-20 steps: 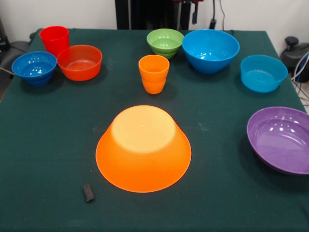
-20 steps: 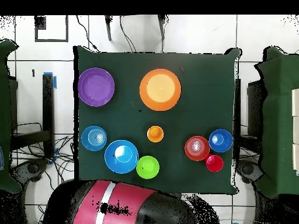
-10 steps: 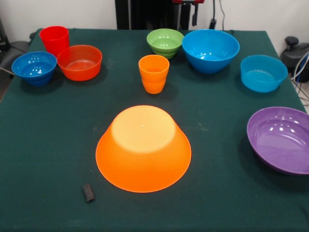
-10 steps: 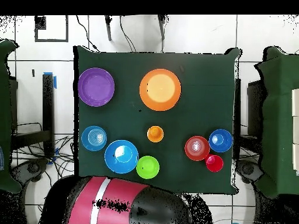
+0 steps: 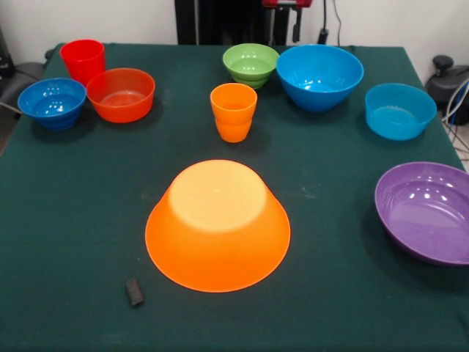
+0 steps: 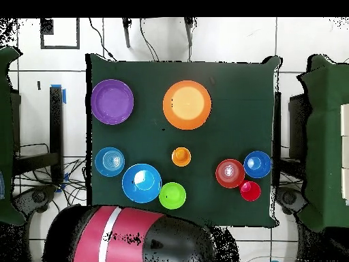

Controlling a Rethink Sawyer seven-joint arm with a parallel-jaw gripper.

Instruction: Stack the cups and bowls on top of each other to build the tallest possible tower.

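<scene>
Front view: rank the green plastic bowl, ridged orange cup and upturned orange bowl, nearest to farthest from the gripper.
From the gripper, top edge:
1. green plastic bowl, far side.
2. ridged orange plastic cup, middle.
3. upturned large orange plastic bowl, near side.

The purple bowl (image 5: 427,211) is cut off at the front view's right edge; the small dark object (image 5: 134,291) is unidentifiable

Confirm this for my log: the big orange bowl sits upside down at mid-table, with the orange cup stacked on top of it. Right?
Not quite. The big orange bowl is upside down, but the orange cup stands on the table behind it, apart, not on top. The front view shows the gap.
</scene>
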